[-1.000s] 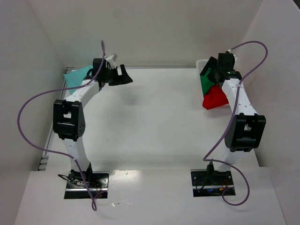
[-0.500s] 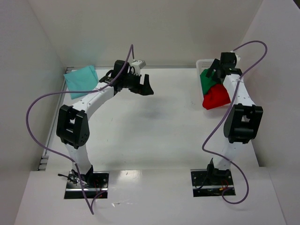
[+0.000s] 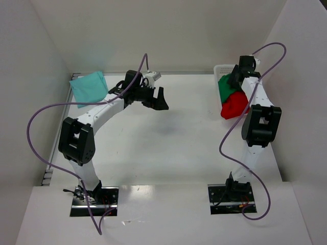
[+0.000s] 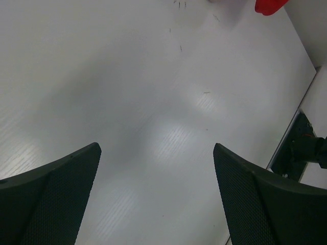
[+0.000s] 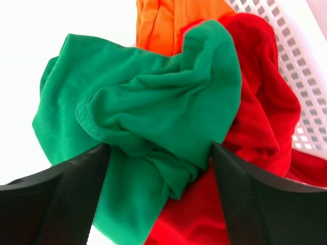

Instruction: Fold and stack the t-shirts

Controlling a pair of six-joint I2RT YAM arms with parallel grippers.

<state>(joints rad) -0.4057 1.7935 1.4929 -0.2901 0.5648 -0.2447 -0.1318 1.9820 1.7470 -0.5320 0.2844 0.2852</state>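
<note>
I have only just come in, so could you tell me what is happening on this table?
The right gripper hangs at the white plastic lattice basket, far right. Its jaws are open either side of a crumpled green cloth t-shirt, which lies on a red cloth t-shirt and an orange cloth t-shirt. The left gripper is open and empty above the middle of the white table. A folded teal cloth t-shirt lies at the far left corner.

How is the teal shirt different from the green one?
The teal shirt lies folded flat, alone on the table at far left; the green shirt is crumpled, heaped on a red shirt in the basket. The open right claw straddles the green shirt; no claw touches the teal shirt. Both are plain cloth.
</note>
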